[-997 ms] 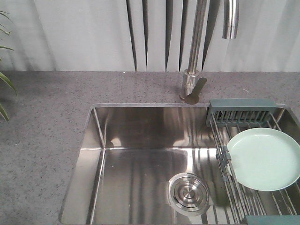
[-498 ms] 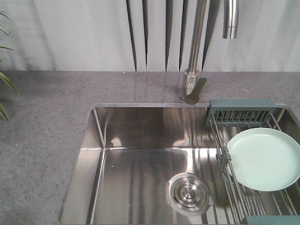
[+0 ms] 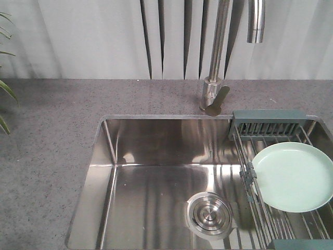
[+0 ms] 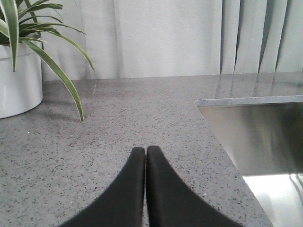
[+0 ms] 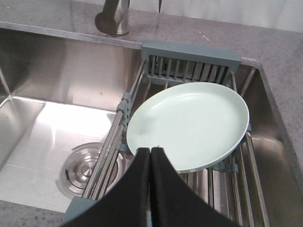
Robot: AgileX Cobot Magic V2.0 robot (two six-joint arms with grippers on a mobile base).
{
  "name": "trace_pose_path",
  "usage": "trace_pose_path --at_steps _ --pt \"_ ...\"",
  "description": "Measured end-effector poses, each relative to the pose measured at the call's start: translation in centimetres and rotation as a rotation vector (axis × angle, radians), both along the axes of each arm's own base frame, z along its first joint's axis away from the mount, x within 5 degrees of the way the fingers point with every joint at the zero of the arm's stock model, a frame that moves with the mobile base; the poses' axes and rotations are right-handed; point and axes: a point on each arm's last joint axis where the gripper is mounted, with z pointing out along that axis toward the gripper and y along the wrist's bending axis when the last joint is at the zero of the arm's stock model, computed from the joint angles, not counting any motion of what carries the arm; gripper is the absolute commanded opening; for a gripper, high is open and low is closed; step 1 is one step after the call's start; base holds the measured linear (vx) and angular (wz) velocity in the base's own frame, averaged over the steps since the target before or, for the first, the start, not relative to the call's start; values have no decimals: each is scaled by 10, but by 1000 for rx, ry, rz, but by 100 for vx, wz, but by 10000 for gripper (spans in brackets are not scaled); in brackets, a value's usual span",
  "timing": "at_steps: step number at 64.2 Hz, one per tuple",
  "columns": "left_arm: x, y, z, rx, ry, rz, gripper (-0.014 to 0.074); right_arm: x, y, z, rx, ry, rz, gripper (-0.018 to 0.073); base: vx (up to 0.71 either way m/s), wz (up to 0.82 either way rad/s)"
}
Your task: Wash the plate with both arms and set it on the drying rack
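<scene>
The plate [image 3: 292, 176] lies face up on the steel rods of the drying rack [image 3: 266, 123], which spans the right end of the sink [image 3: 151, 151]. The rack's slotted caddy sits at the far end, just behind the plate, and the plate's left edge reaches close to the rack's left rail. The round drain [image 3: 209, 215] lies in the sink floor, left of the rack and below it. The tap [image 3: 214, 78] stands on the bench [image 3: 52, 135] behind the sink, near the caddy.

In the right wrist view, the right pincer [image 5: 150, 152] has its two black fingers pressed together, their tips over the near rim of the plate [image 5: 189, 124]; whether they touch it cannot be told. In the left wrist view, the left pincer [image 4: 145, 151] is likewise closed on nothing, above the grey bench [image 4: 118, 118] left of the sink's corner, with a potted plant [image 4: 19, 71] well off to the left.
</scene>
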Motion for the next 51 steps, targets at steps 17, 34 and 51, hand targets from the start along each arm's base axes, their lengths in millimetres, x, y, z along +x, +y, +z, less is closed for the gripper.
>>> trace_pose_path --at_steps 17,34,51 --pt "0 0 0 0 0 0 -5 -1 -6 -47 79 -40 -95 -10 0 0" --pt "0 0 0 0 0 0 -5 4 -7 -48 111 -197 -113 -10 0 0" --pt "0 0 0 1 0 0 -5 4 -4 -45 43 -232 -15 -10 0 0"
